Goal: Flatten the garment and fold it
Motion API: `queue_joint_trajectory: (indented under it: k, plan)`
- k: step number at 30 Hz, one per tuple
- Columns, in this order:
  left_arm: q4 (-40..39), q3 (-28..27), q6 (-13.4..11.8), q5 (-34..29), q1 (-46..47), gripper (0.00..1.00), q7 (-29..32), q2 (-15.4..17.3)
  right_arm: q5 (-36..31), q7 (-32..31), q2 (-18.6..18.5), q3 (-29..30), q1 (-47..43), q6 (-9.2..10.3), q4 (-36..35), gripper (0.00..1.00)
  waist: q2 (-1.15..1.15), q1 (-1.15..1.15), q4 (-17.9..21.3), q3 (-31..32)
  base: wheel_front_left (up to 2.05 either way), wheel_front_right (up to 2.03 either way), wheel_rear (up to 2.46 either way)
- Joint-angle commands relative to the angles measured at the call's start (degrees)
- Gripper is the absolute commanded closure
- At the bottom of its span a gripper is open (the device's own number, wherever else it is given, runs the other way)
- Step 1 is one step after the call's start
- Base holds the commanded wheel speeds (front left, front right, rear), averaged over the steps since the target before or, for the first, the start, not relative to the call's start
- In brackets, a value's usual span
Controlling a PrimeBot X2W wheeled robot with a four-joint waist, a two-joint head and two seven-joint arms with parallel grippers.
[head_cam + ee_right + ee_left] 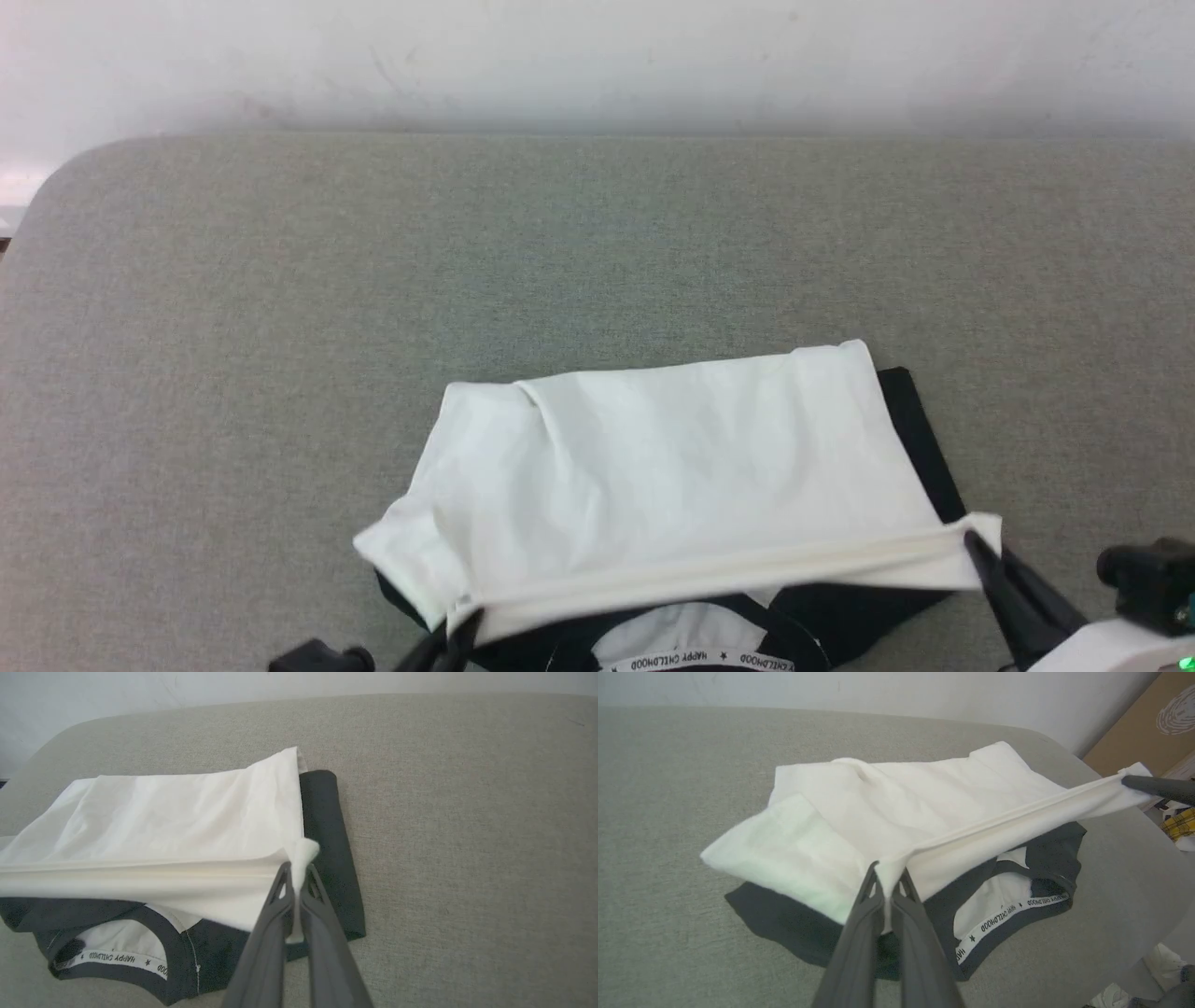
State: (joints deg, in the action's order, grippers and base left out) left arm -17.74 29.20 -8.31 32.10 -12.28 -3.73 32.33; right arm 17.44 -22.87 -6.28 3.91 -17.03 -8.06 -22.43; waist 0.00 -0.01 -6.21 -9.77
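The garment point(672, 457) lies near the front edge of the grey surface, a white layer folded back over a black part whose neckband point(700, 661) carries printed lettering. My left gripper point(459, 625) is shut on the white hem's left corner, seen close in the left wrist view point(889, 877). On the hem's right corner my right gripper point(971, 539) is shut too, its fingers pinching white cloth point(295, 872). The hem is stretched taut between both grippers, lifted above the black part point(327, 826). The other arm's dark finger point(1157, 788) shows at the hem's far end.
The grey fabric-covered surface point(597, 243) stretches wide behind the garment, rounded at its far left corner, with a white wall point(597, 56) behind. A brown cardboard sheet point(1139, 732) and some items lie beyond the surface's right edge.
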Motion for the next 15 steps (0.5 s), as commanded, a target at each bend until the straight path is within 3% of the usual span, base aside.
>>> queue_joint_trajectory:
  k: [1,8,15]
  plan:
    - [1.16,-0.22,-0.87,0.78,-0.92,1.0,0.52,0.17,-0.47,0.7,-0.04,0.74,-0.79,0.57,0.43,1.0,0.0,0.01,0.42,0.42,0.0,0.0,0.0]
    - [7.82,1.62,1.55,3.3,0.09,1.0,3.16,-0.56,-1.48,2.37,0.12,-0.32,-1.81,0.57,4.7,1.0,0.0,0.01,1.16,1.46,0.0,0.0,0.0]
    - [15.19,2.69,4.25,6.34,4.86,1.0,5.52,-3.58,-2.0,3.41,0.5,-2.06,1.48,0.57,11.07,1.0,0.0,0.01,1.06,1.97,0.0,0.0,0.0]
